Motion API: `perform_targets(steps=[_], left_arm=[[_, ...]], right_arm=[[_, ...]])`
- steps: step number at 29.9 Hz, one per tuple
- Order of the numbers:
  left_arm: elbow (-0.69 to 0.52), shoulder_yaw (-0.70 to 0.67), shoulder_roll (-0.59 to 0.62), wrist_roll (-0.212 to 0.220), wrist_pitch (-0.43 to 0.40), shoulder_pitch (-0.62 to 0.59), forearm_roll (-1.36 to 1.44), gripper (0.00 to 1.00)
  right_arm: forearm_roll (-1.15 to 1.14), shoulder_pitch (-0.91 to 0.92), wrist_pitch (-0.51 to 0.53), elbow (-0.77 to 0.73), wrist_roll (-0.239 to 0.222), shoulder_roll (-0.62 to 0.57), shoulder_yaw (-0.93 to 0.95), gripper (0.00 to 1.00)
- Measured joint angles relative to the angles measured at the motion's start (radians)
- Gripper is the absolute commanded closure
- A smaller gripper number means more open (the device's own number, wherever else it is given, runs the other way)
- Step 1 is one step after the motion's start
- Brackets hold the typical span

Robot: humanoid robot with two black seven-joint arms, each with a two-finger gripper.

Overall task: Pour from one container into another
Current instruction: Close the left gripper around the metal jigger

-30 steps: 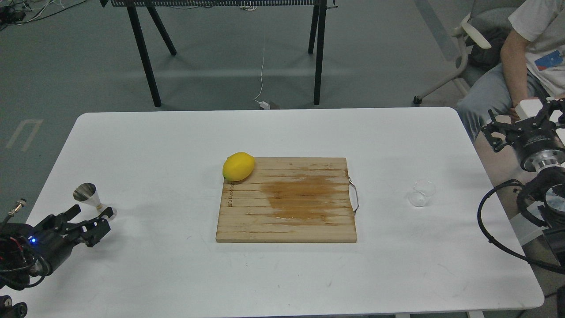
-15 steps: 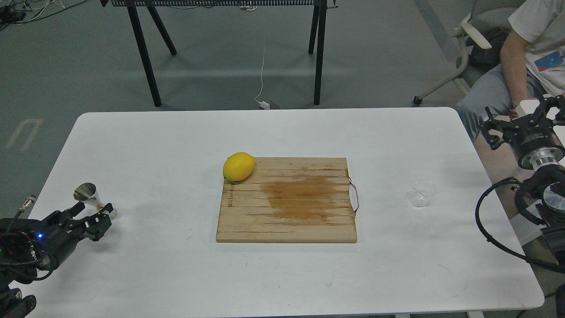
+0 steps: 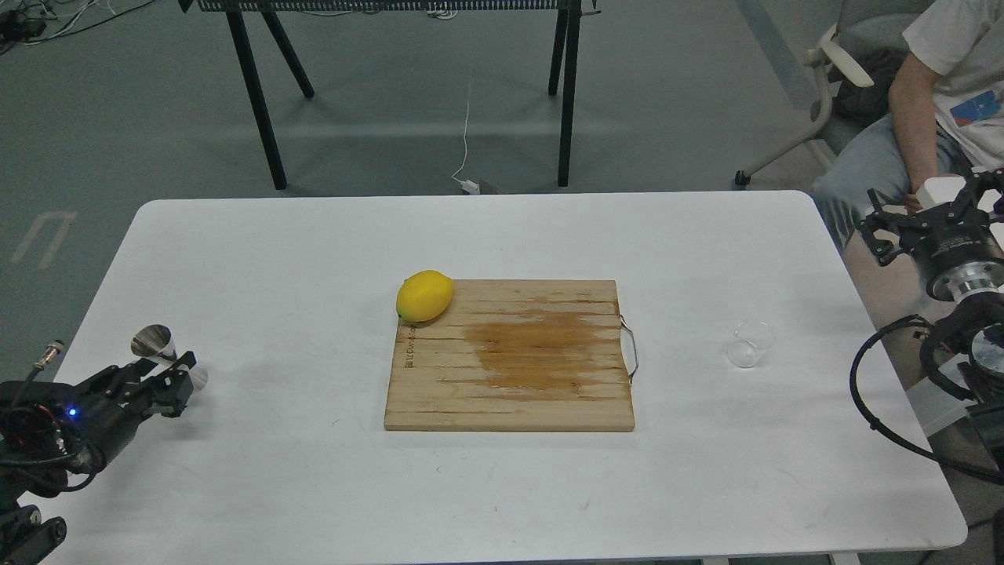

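Note:
The steel jigger (image 3: 154,343) stands tilted near the table's left edge, its lower cone partly hidden behind my left gripper (image 3: 174,380). That gripper lies low on the table with its fingers around the jigger's waist, slightly apart with nothing clearly held. The clear glass cup (image 3: 750,344) sits alone on the right side of the table. My right gripper (image 3: 929,210) hovers off the table's right edge, well beyond the cup, fingers spread and empty.
A wooden cutting board (image 3: 510,357) with a wet stain lies mid-table, a lemon (image 3: 424,296) on its far left corner. A seated person (image 3: 933,118) is close behind the right arm. The white table (image 3: 314,251) shows bare surface between board and jigger.
My left gripper has edged closer to the jigger, and its fingers have narrowed. The right gripper shifted only slightly. Jigger, cup and lemon stayed put.

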Motion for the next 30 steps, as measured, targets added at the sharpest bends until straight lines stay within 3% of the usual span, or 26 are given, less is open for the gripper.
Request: perform_targets(steps=[8,19,30], left_arm=[[0.000,0.000,0.000,0.000,0.000,0.010,0.002,0.64],[-0.001,0.001,0.002,0.000,0.001,0.011,0.004,0.90],[-0.010,-0.001,0.008,0.000,0.000,-0.019,0.004,0.93]], right_arm=[[0.000,0.000,0.000,0.000,0.000,0.000,-0.001,0.01],[0.000,-0.001,0.000,0.000,0.000,-0.001,-0.002,0.01],[0.000,-0.003,0.000,0.000,-0.001,-0.015,0.001,0.01]])
